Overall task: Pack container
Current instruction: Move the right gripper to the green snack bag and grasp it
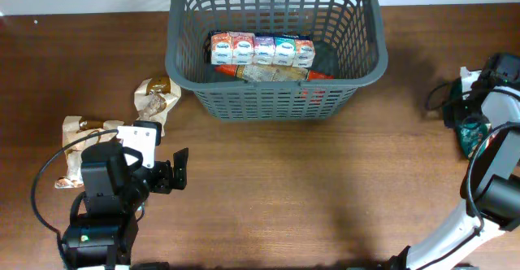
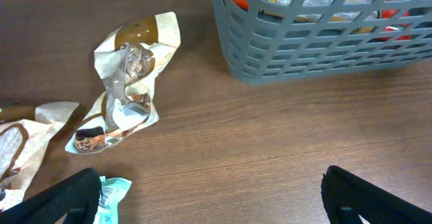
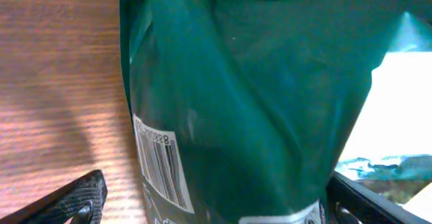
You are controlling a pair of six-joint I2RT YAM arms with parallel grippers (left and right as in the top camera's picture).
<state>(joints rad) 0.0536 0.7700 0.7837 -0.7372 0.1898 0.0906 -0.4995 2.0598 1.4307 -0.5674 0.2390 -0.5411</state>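
Observation:
The dark grey slotted basket stands at the back centre; it holds a row of small cartons and an orange-red packet. It also shows in the left wrist view. My left gripper is open and empty, high over the table, short of a crumpled cream-and-brown snack packet. A mint-green packet lies by its left finger. My right gripper is open at the far right edge, with a dark green bag between its fingers; the left finger is clear of the bag.
Another cream packet lies at the left beside my left arm, also in the left wrist view. The cream-and-brown packet sits just left of the basket. Cables trail by the right arm.

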